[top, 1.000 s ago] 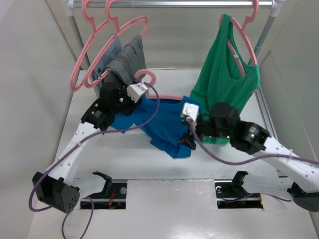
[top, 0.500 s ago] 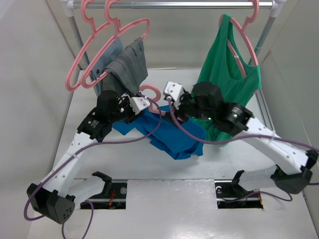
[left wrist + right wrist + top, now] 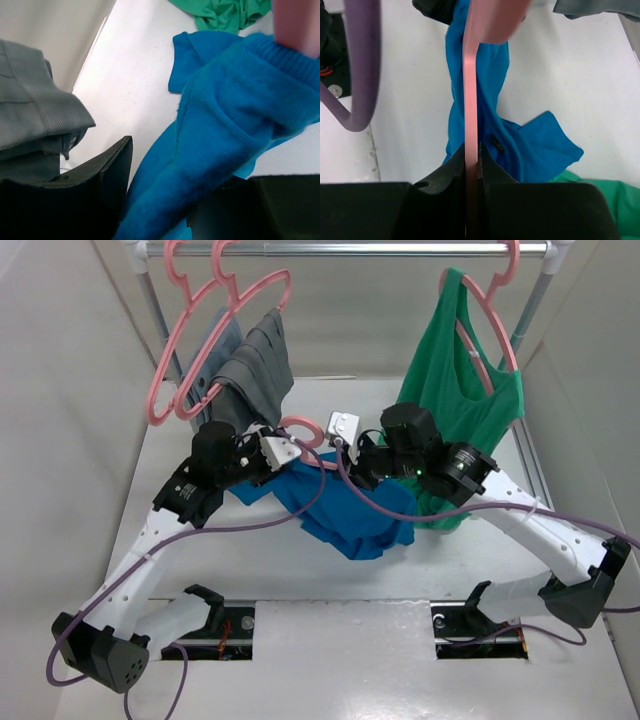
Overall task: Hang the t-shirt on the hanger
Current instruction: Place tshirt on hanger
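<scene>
The blue t-shirt (image 3: 350,515) hangs bunched over the table, its upper part gathered between the fingers of my left gripper (image 3: 262,462). In the left wrist view the cloth (image 3: 220,115) fills the gap of that gripper (image 3: 175,170), which is shut on it. The pink hanger (image 3: 300,426) has its hook just above the shirt. My right gripper (image 3: 347,460) is shut on the hanger's thin pink bar (image 3: 471,100), pinched at the fingertips of this gripper (image 3: 472,152), with the t-shirt (image 3: 530,142) draped behind the bar. Most of the hanger is hidden by the cloth and the arms.
A rail (image 3: 350,248) runs across the back. At its left, pink hangers (image 3: 200,340) carry grey garments (image 3: 250,370) close to my left arm. A green tank top (image 3: 455,390) hangs at the right, its hem behind my right arm. A purple cable (image 3: 362,60) loops nearby.
My right arm has swung from the shirt's lower right up to the hanger beside the left gripper, and its jaws have shut on the pink bar. The left gripper kept its hold.
</scene>
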You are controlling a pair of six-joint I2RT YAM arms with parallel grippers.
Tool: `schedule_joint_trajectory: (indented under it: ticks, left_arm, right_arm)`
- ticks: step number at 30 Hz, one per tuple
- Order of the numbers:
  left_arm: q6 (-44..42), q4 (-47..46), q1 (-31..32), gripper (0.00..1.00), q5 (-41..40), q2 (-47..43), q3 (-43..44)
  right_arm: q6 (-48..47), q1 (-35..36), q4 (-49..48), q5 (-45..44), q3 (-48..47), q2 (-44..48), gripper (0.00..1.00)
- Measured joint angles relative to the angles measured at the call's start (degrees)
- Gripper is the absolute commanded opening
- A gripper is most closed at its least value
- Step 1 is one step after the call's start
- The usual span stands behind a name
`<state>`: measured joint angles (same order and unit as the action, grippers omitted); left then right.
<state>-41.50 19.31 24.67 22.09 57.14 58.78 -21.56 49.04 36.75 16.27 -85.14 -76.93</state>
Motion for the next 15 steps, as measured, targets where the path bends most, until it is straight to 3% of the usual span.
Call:
schedule_joint_trajectory:
  ticks: [3,5,8,10,13,15]
  left_arm:
    - [-1.01,-0.28,0.46,0.00,0.70,-0.02,-0.04]
    - [-1.88,-0.48,1.01,0.00,1.62,-0.02,-0.04]
    - [-2.45,-0.72,1.57,0.00,2.64,-0.04,-0.04]
    - [-1.79,-0.55,0.85,0.00,2.60,-0.04,-0.17]
    - [-1.31,-0.46,0.00,0.00,2.62,-0.04,-0.15]
    - [-1.29,-0.26,-0.02,0.00,2.56,-0.04,-0.15]
  right_arm:
    - [0.17,-0.70,-1.03,1.46,2.08,1.68,0.00]
    - [0.33,-1.05,-1.40,2.51,3.54,3.21,0.15]
    - [0.39,-1.88,-1.81,4.15,4.92,5.03,0.28]
    - [0.52,-2.80,-2.27,4.76,5.11,6.40,0.45]
    - [0.85,-4.28,-3.78,5.18,5.11,7.87,0.53]
    - [0.98,-4.52,-4.20,5.66,5.05,7.58,0.53]
